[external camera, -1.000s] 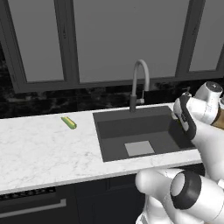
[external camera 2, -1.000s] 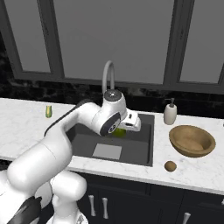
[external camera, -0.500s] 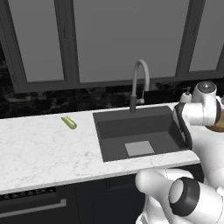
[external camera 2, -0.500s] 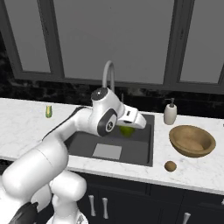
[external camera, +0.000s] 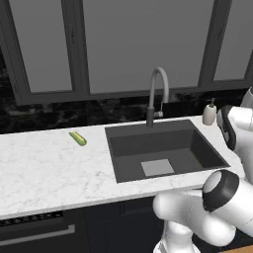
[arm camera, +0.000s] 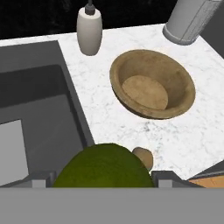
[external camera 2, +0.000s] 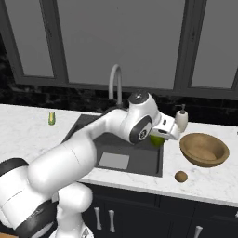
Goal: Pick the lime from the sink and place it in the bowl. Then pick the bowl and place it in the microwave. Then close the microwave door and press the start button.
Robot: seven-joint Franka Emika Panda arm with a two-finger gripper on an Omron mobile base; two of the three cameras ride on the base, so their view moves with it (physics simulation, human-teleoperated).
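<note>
Lime [arm camera: 103,166] cut off at bottom of hand view, hides part of brown fruit [arm camera: 144,156]. Grey canister [arm camera: 192,19] top right cropped. Gripper fingertips barely visible.

Place: you are looking at a home kitchen.
Evidence: sink [external camera: 163,148] with faucet [external camera: 157,94] in marble counter [external camera: 44,168]; soap dispenser [external camera 2: 181,120] beside sink; dark cabinets [external camera 2: 153,214] below.

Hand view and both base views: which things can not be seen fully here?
- Lime: lower part cut by the bottom of the hand view; mostly behind the end effector in the right base view.
- Small brown fruit: partly behind the lime, hand view.
- Grey cylinder: top cut off, hand view.
</note>
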